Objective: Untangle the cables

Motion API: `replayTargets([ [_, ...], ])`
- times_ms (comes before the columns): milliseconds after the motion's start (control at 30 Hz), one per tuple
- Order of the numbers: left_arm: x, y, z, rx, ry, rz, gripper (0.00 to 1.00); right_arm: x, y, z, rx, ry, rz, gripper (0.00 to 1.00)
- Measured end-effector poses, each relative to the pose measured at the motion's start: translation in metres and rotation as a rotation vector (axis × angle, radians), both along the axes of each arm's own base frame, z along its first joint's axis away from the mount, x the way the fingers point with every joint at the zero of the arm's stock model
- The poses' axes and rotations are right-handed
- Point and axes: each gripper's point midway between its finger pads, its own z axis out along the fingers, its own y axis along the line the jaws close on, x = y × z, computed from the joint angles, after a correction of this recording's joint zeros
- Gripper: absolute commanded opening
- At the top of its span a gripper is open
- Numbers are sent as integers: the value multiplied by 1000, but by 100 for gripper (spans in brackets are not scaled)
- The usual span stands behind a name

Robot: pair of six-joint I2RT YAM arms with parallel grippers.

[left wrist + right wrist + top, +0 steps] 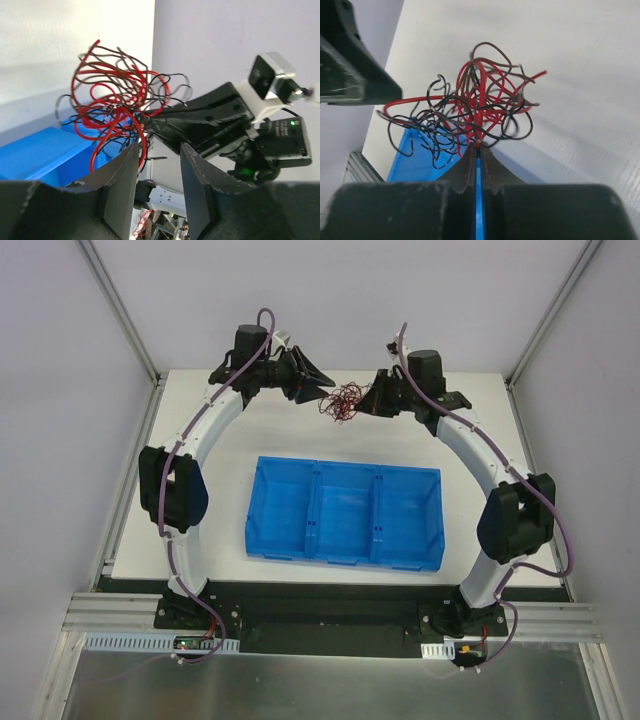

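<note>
Cables [343, 402] bunched between left fingers [312, 383] and right fingers [376, 397], above table [230, 490], behind tray [345, 560].

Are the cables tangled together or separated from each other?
Tangled. The red and black cables loop through each other in one ball, pinched by the shut right gripper.

The cables [342, 402] form one loose tangled ball (red and black strands). It hangs in mid-air, loops springing outward.
</note>
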Motion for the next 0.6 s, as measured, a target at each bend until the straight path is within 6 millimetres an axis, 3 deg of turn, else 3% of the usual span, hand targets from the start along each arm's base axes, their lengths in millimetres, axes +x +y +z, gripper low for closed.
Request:
replayTargets([
  [200,-3,2,-14,26,-5,-11,37,0,-12,12,47,23,-27,0],
  [267,-4,2,-19,34,-6,-15,26,1,-16,13,55,33,-39,0],
  [333,-5,3,-23,42,-6,-20,9,3,-19,13,60,37,-51,0],
  [367,-6,3,-25,47,-10,-23,8,3,-20,14,61,43,-55,0],
  [400,-6,4,-27,54,-15,-25,13,3,-20,15,63,47,-58,0],
  [500,-4,7,-36,104,-50,-24,45,4,-20,23,70,43,-63,0],
  [600,-4,13,-44,169,-81,-24,54,6,-20,37,79,22,-62,0],
])
